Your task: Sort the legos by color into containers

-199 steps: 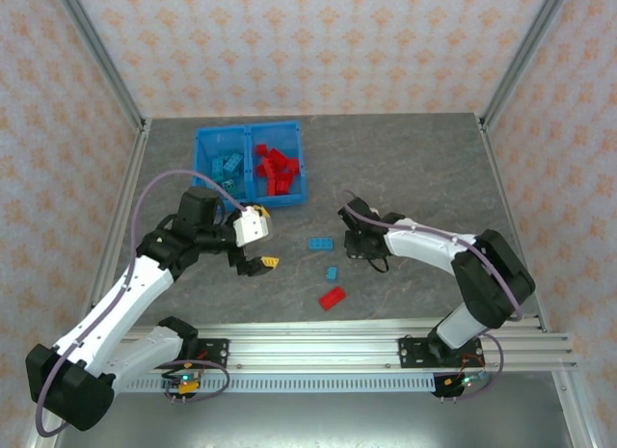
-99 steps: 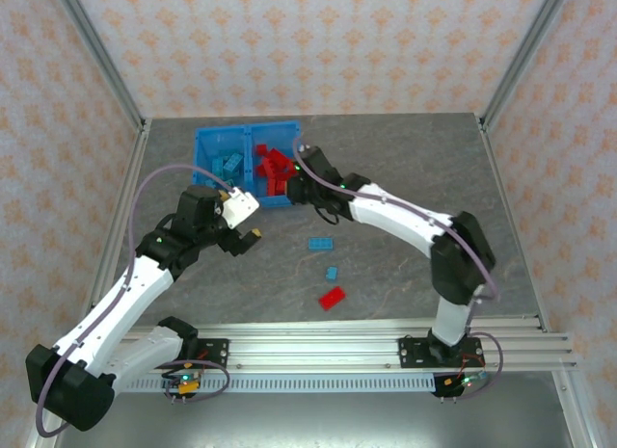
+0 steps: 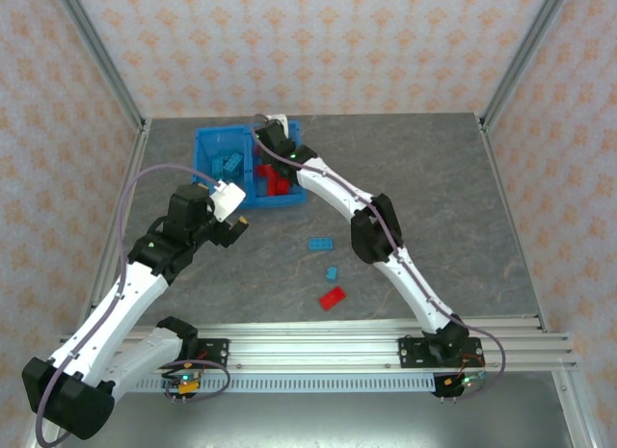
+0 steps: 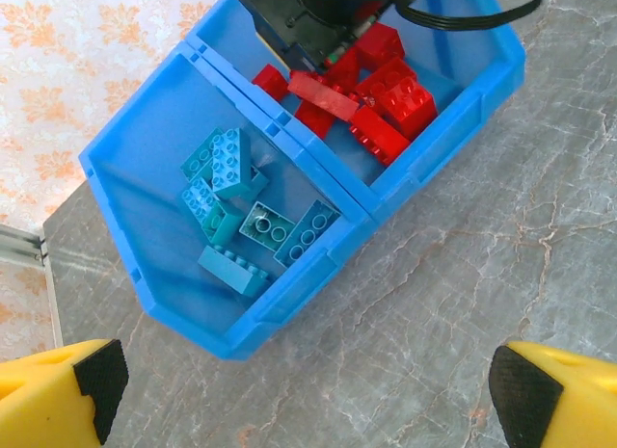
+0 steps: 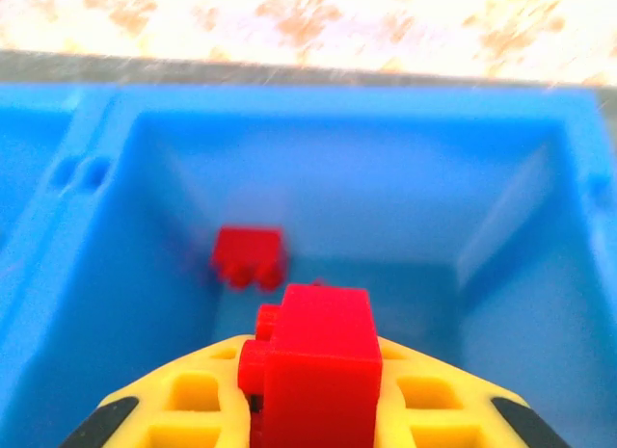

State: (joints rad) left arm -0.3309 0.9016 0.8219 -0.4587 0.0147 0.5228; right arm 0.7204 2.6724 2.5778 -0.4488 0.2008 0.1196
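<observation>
The right pincer [image 5: 313, 411], clenched on a red brick [image 5: 318, 356], hangs directly above the red-brick compartment [image 5: 347, 193] of the blue bin [image 4: 289, 318].

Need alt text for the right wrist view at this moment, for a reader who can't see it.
The right pincer grips a red lego over an open compartment of the blue bin. A second red lego lies on the compartment floor near the far wall, left of centre. Patterned wallpaper shows beyond the rim.
</observation>
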